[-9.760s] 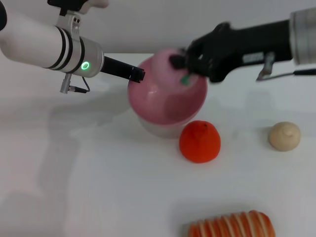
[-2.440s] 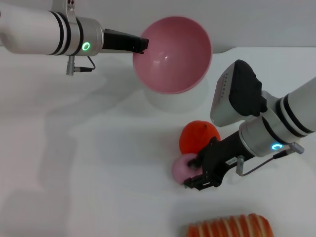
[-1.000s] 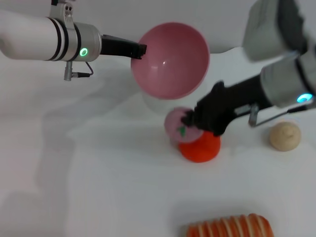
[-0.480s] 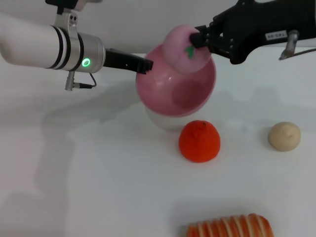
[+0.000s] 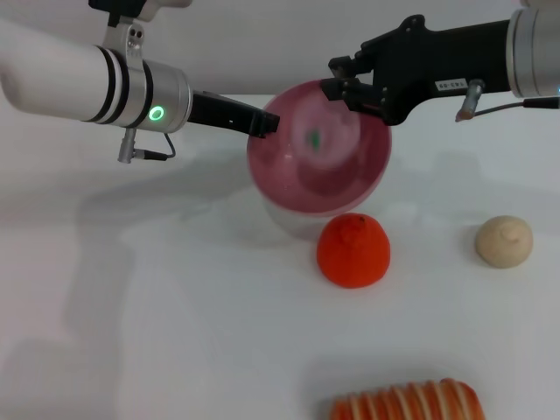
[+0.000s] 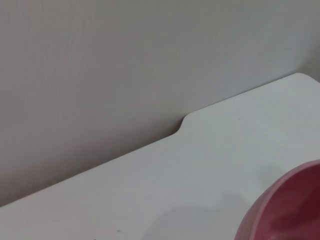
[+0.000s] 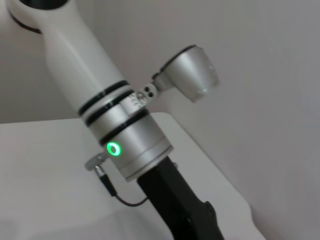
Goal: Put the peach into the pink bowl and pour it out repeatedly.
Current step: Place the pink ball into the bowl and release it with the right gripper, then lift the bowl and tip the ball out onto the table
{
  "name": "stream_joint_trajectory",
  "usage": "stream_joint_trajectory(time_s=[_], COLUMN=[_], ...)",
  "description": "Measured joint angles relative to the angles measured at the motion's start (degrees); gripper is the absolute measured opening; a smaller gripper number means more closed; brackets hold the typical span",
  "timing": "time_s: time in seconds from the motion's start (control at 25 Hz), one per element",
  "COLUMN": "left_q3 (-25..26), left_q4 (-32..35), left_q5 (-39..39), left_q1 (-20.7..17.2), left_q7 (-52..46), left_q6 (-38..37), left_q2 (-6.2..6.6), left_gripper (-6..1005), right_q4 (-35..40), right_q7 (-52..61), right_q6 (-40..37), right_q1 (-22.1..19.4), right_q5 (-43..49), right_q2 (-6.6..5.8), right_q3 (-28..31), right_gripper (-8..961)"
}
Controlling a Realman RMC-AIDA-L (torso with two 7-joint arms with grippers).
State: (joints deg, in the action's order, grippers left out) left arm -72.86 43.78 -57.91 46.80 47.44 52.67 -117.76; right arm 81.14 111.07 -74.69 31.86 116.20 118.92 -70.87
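The pink bowl (image 5: 289, 188) hangs a little above the table, tilted with its opening toward me. My left gripper (image 5: 265, 123) is shut on its left rim. The peach (image 5: 328, 144) is a blurred pale pink shape with a green stem mark, inside the bowl. My right gripper (image 5: 339, 80) is at the bowl's far rim, just above the peach, empty and just starting to open. The left wrist view shows only a piece of the bowl's rim (image 6: 290, 210). The right wrist view shows my left arm (image 7: 125, 145).
An orange-red fruit (image 5: 353, 251) lies just in front of the bowl. A beige lumpy ball (image 5: 504, 241) lies at the right. A striped orange and white item (image 5: 407, 401) lies at the near edge. The table's far edge (image 6: 182, 127) meets a grey wall.
My right gripper carried the peach up from beside the orange-red fruit to the bowl's rim and let go; the peach now falls into the bowl. The bowl has risen slightly.
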Motion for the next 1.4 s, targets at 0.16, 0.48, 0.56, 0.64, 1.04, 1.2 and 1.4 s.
stream_joint_trajectory(time_s=[0.16, 0.48, 0.56, 0.64, 1.04, 1.2, 1.4], left_q3=[-0.05, -1.29, -3.01, -6.04, -31.92, -42.42, -55.9], left_q4=[0.0, 0.1, 0.75, 2.04, 13.9, 17.25, 18.95], left_q5=[0.03, -0.22, -0.82, -2.0, -13.23, -13.22, -12.55], left_q1=[0.16, -0.55, -1.19, -2.16, -10.57, -13.2, -15.58], left_q7=[0.06, 0.36, 0.81, 1.37, 5.47, 5.49, 5.27], left_q6=[0.0, -3.31, -5.89, -9.04, -37.62, -50.25, -66.35], left_q2=[0.0, -0.18, -0.4, -0.58, -0.67, -0.67, -0.54], left_gripper=[47, 47, 47, 47, 47, 47, 48], right_q4=[-0.36, -1.72, -4.95, -9.85, -38.12, -42.54, -43.97], right_q7=[-0.33, -6.59, -12.93, -21.37, -52.81, -58.41, -58.93], right_q6=[2.24, 6.04, 5.87, 4.51, -8.45, -11.02, -11.11], right_q1=[-0.41, -5.35, -7.56, -9.77, -17.59, -20.05, -21.08], right_q5=[-0.13, -12.77, -22.08, -33.02, -62.6, -66.19, -66.16], right_q2=[0.0, -0.05, -0.22, -0.34, -0.8, -1.19, -1.28], right_q3=[-0.62, 3.35, 5.88, 8.73, 26.09, 31.13, 36.7], right_gripper=[148, 443, 464, 485, 496, 496, 495])
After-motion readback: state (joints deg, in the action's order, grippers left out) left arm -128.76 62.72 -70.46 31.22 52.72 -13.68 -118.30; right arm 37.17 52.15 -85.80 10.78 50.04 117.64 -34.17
